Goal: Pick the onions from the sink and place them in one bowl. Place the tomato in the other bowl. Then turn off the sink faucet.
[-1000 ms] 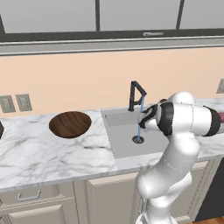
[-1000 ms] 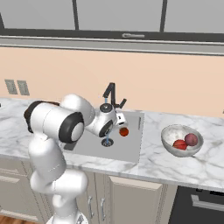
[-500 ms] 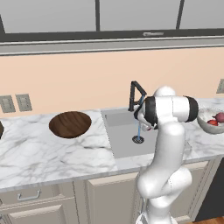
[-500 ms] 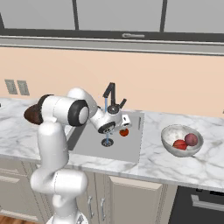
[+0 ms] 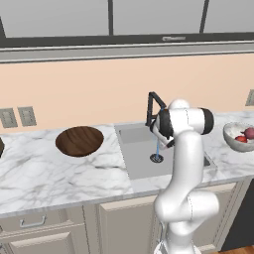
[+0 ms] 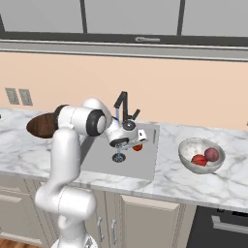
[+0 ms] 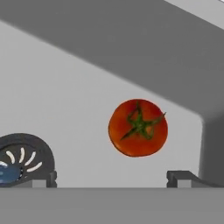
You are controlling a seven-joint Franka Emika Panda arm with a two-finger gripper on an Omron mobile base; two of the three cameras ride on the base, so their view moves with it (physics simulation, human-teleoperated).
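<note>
In sink (image 6: 145,162), tomato (image 7: 138,127) part hidden behind hand (image 6: 137,141); hand spread wide, empty.

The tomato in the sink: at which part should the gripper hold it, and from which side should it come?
Grip the tomato across its round middle, coming down from above, as the hand view already looks onto its green stem. It lies alone on the flat sink floor, apart from the drain and the walls, so both fingers should have room. The gripper appears open wide enough.
</note>
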